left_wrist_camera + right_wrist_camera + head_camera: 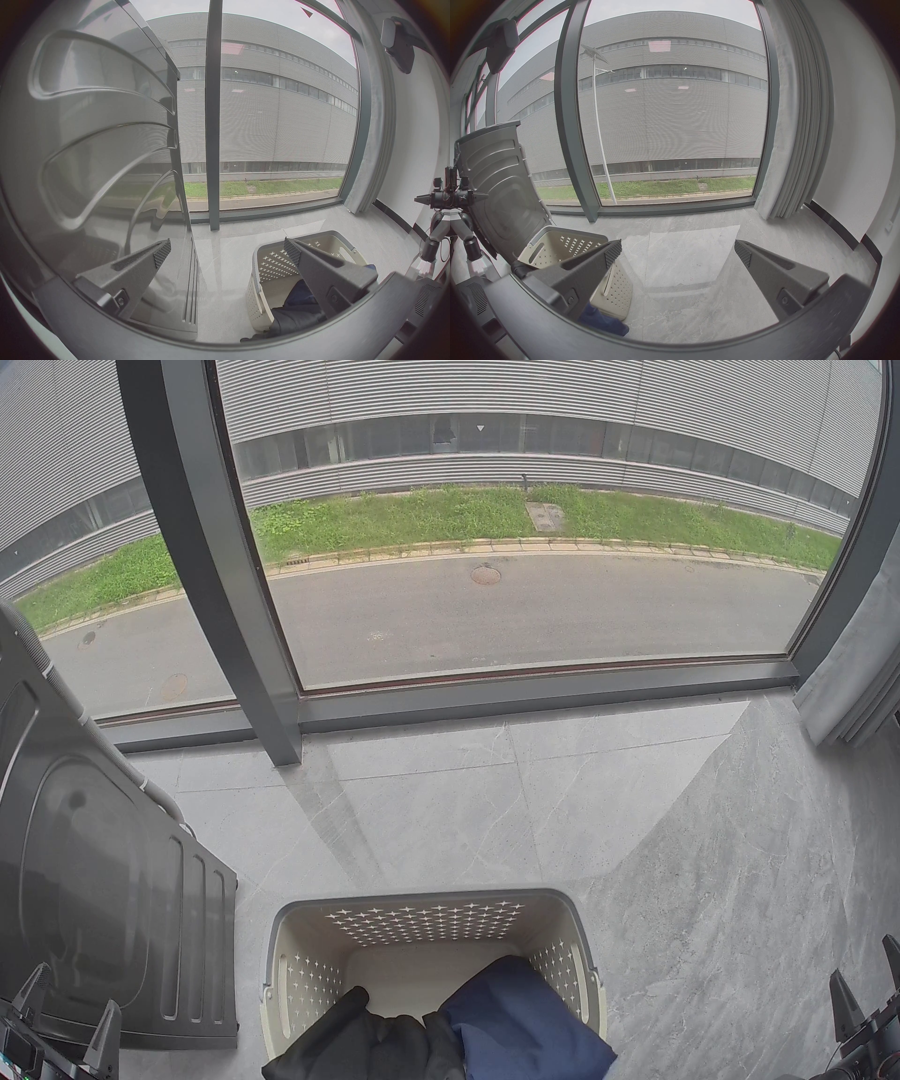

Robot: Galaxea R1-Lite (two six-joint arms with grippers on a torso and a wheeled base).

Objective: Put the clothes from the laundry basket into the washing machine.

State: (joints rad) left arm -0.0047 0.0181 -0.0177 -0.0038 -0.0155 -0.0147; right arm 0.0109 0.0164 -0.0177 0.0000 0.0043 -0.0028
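Left gripper (226,244): lower left corner of the head frame, close in front of the dark panel; fingers spread apart, nothing between them.
Right gripper (676,246): lower right corner of the head frame, above bare floor; fingers likewise parted and empty.
Navy garment (525,1016): bottom centre of the head frame, heaped in the laundry basket's right half and spilling over its rim.
Black garment (361,1040): bottom centre-left, bunched against the navy one and also lapping over the rim.
Laundry basket (422,902): beige, with perforated walls, on the floor between the two grippers; its far half is bare.
Washing machine (103,904): dark grey moulded panel at lower left, just beside the basket. It is probably the machine's side wall, though I cannot tell where the drum opening is.
Stage: judged as the start, with both garments waiting and no grasp begun.
Risk, tangling: the garments overlap, so lifting one may drag the other out onto the floor.
Risk, basket: cloth snagging in the perforations could tip or lift the light basket.
Risk, left arm: it sits so near the panel that a careless swing could strike it.
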